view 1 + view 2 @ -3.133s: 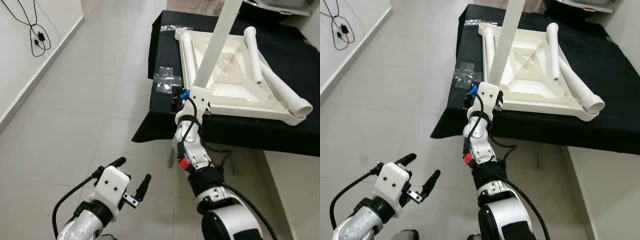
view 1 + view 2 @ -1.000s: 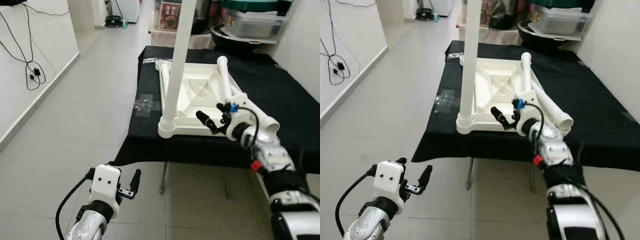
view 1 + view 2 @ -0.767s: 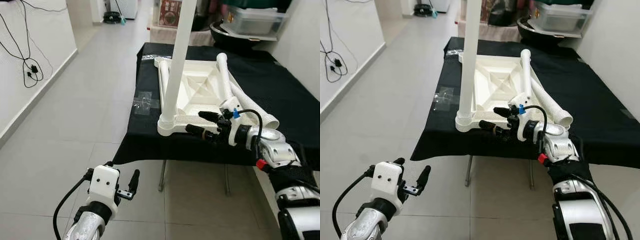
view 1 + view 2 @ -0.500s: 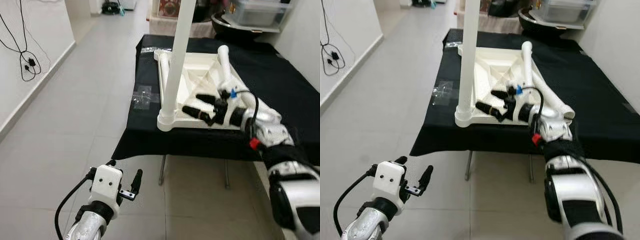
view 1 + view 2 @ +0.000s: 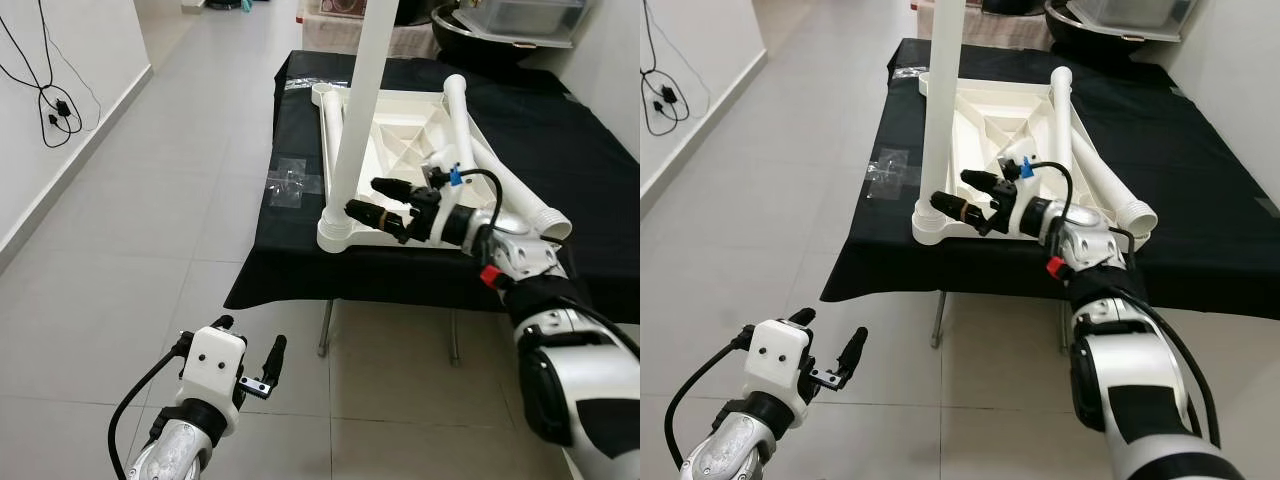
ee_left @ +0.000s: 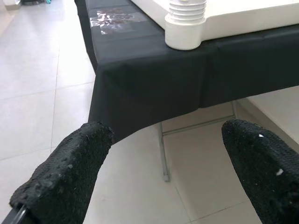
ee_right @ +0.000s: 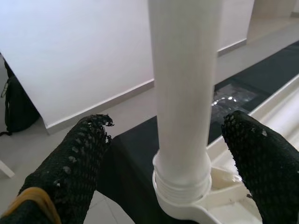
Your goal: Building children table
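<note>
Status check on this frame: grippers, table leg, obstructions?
Right gripper open, fingers either side of upright leg, not touching. Left gripper open, out over floor, just above table height. Nothing in between.

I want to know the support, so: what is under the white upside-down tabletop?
The tabletop lies on a black cloth that covers a table. Under the cloth's hanging edge, thin metal legs stand on the tiled floor. The cloth hides the table surface itself.

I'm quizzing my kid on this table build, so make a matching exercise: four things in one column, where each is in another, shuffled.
1. standing leg
2. loose legs
3. right claw
4. left claw

A. out over the floor just above table height, open
B. lying across the upturned tabletop
C. open beside the standing leg's base
D. upright in the tabletop's near corner

Pairs: 1-D, 2-B, 3-C, 4-A
</note>
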`<state>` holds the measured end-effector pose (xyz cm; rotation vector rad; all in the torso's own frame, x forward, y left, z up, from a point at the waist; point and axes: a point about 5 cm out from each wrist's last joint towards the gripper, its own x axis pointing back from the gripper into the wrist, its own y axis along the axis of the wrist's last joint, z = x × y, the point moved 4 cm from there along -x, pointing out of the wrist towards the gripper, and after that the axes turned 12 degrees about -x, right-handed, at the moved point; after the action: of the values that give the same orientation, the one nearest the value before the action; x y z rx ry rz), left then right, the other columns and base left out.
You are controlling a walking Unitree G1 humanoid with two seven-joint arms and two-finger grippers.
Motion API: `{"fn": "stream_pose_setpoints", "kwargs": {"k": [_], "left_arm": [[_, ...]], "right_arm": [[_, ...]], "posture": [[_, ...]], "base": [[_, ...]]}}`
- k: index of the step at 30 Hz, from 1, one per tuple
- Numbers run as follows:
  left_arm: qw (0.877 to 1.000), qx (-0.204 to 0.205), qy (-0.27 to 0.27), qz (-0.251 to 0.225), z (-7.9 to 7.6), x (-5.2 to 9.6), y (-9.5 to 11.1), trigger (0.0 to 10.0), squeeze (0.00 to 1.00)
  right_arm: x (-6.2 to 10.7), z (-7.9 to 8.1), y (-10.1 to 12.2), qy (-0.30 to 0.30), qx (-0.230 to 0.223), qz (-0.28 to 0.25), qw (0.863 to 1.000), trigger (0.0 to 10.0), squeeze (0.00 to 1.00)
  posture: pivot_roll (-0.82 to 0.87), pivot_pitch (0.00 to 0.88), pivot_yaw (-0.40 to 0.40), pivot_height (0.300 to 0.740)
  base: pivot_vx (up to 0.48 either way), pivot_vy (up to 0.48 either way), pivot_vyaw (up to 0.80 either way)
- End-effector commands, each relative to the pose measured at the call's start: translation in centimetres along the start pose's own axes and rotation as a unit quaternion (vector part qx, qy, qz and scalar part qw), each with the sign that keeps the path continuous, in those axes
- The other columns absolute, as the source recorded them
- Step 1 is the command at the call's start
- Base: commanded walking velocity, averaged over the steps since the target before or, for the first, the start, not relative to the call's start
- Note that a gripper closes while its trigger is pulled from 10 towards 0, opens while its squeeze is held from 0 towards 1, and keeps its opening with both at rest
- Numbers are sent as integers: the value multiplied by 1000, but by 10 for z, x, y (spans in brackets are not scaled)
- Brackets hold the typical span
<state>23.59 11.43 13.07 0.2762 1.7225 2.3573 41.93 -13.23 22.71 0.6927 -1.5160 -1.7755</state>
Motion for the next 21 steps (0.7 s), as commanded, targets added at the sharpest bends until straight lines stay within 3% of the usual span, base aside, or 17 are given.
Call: {"fn": "stream_pose_setpoints", "kwargs": {"k": [1, 14, 21], "left_arm": [[1000, -3, -8, 5, -3, 2, -1, 10000, 0], [1000, -3, -11, 7, -6, 4, -1, 10000, 0], [1000, -3, -10, 6, -7, 4, -1, 10000, 0]], "right_arm": [[-1, -2, -5, -11, 4, 10, 1000, 10000, 0], [-23, 9, 1, -7, 18, -1, 1000, 10000, 0], [-36, 9, 4, -46, 23, -14, 999, 10000, 0]], "posture": [[166, 167, -109, 740], [167, 154, -114, 740], [171, 150, -119, 740]], "base": [[0, 0, 0], [0, 0, 0], [0, 0, 0]]}}
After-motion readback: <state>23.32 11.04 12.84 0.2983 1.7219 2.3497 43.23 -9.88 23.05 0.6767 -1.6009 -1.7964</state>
